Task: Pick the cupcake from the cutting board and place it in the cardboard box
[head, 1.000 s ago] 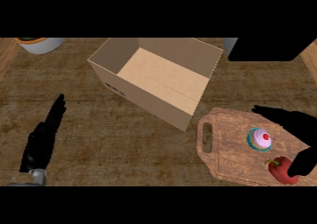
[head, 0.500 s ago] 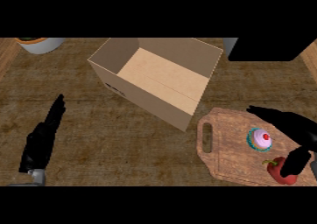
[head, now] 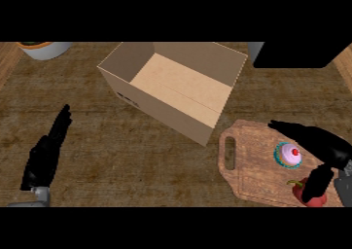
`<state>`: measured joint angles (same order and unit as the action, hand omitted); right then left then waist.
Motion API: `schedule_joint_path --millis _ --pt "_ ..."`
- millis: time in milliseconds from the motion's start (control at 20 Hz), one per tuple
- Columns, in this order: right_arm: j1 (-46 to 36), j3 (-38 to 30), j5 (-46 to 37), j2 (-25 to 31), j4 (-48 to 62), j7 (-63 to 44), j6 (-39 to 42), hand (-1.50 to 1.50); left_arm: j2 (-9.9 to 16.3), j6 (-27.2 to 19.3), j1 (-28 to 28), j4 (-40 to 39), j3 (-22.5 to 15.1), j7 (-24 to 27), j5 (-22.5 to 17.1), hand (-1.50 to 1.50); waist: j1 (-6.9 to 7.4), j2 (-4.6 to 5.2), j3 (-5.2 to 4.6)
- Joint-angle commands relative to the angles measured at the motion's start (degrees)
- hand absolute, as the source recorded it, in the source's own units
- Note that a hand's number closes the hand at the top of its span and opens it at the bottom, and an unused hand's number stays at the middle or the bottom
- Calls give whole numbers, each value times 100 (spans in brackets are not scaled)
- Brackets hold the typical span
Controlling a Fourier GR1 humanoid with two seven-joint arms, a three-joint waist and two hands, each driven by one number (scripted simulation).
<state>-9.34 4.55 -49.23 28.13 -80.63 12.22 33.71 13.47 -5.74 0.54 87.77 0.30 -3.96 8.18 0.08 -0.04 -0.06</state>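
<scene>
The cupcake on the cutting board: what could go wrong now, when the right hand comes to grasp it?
1. A red pepper lies close beside the cupcake on the cutting board; the thumb of the right hand is over it and might push it.
2. The fingers might press the frosting while closing.
3. The near wall of the cardboard box stands in the carry path and could be hit.

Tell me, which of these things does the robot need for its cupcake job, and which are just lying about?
Needed: cupcake, cutting board under it, open cardboard box, right hand beside the cupcake.

Lying about: red pepper on the board, grey pot at the far left corner, resting left hand.
</scene>
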Motion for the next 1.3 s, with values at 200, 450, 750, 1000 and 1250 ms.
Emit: schedule_joint_path --millis 200,450,750,1000,1250 --pt "271 -64 -216 -314 -71 20 122 150 -172 148 67 182 89 -12 150 0 -9 -1 6" --pt "142 -181 -756 -118 515 781 -1606 150 -299 -61 -179 -175 -15 41 389 0 -9 11 10" --pt "-466 -279 -905 -451 676 609 -1752 150 -132 312 -225 233 168 -449 176 0 22 7 8" --pt "-2475 -575 -1372 -319 2937 480 -2286 150 -19 495 -383 185 185 -265 55 0 357 99 22" --pt "-3329 -854 -1506 -224 4380 1088 -3324 150 -63 483 -355 -114 195 -27 123 0 246 87 17"
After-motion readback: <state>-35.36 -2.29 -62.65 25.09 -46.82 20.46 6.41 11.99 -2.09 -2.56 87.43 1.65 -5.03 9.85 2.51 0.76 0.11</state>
